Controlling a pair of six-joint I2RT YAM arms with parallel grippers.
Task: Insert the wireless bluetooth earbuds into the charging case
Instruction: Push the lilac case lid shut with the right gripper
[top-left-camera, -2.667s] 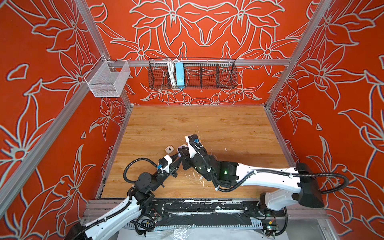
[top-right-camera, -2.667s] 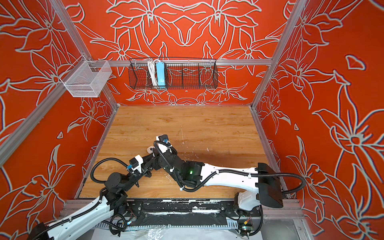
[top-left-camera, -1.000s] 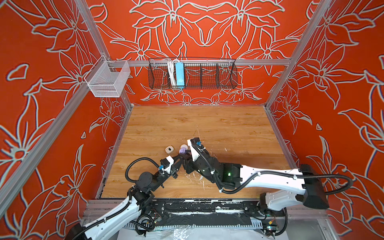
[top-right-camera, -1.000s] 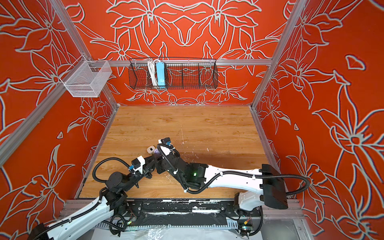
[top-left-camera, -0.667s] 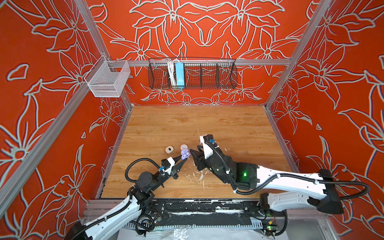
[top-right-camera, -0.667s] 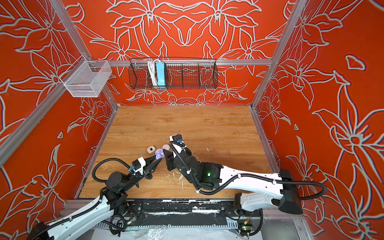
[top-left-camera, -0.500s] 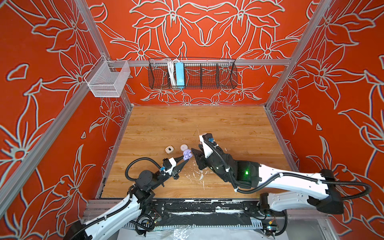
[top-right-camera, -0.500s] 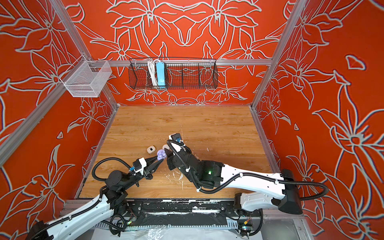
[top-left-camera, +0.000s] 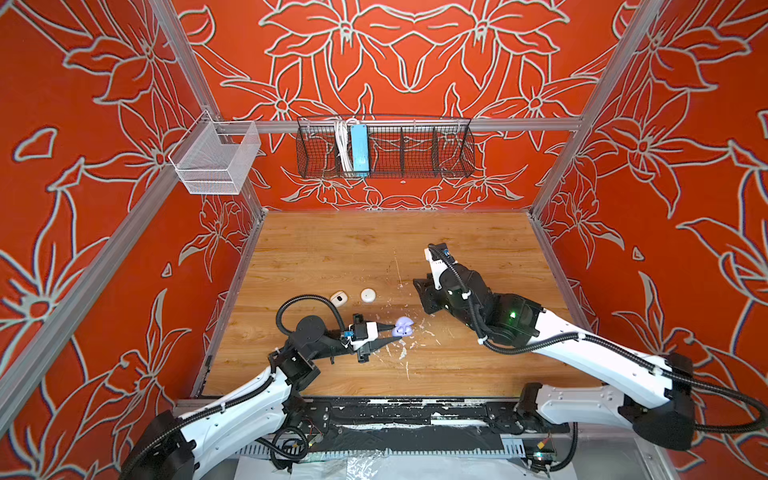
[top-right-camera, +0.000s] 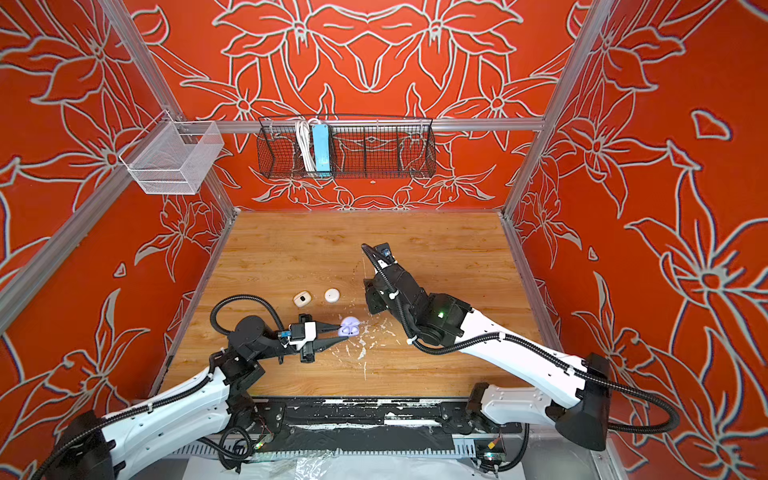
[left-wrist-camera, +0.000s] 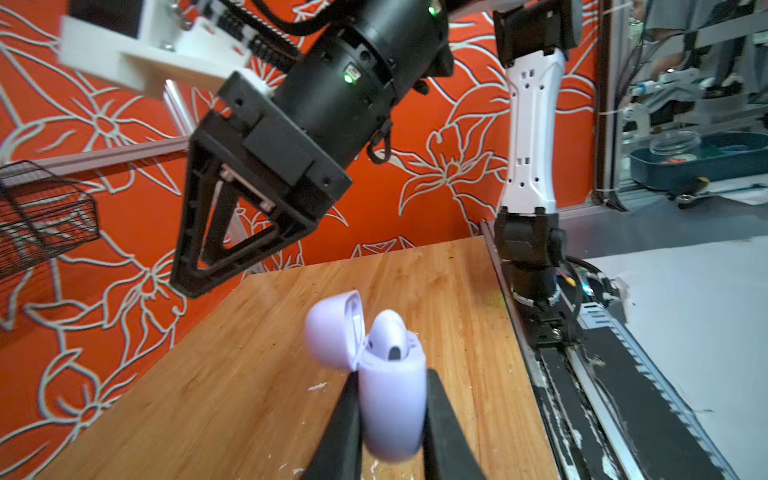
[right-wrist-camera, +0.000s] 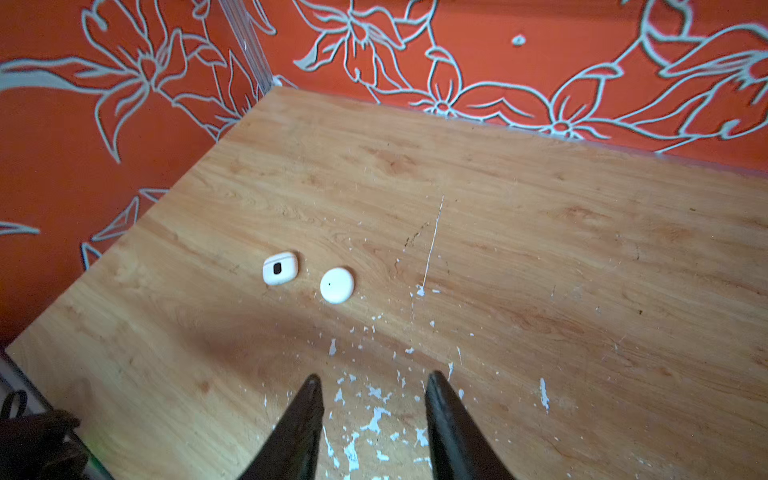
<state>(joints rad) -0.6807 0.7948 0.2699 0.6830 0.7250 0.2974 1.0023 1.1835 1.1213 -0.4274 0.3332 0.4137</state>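
Note:
A lavender charging case (left-wrist-camera: 392, 399) stands with its lid (left-wrist-camera: 332, 328) flipped open, and my left gripper (left-wrist-camera: 390, 376) is shut on its body. One lavender earbud (left-wrist-camera: 388, 336) sits in the case with its top sticking out. In both top views the case (top-left-camera: 403, 326) (top-right-camera: 349, 326) is held low over the front middle of the table by the left gripper (top-left-camera: 397, 333) (top-right-camera: 343, 332). My right gripper (right-wrist-camera: 374, 376) is open and holds nothing. It hangs above the table to the right of the case (top-left-camera: 422, 296) (top-right-camera: 372, 297), apart from it.
A cream rounded-square case with a dark spot (top-left-camera: 339, 298) (right-wrist-camera: 280, 268) and a round white case (top-left-camera: 368, 295) (right-wrist-camera: 337, 285) lie shut, just behind the left gripper. White paint flecks (right-wrist-camera: 376, 415) dot the wood. Wire baskets (top-left-camera: 384, 147) (top-left-camera: 216, 160) hang on the walls.
The right gripper has pulled back to the right, away from the lavender case. The left gripper has carried the case right and toward the front.

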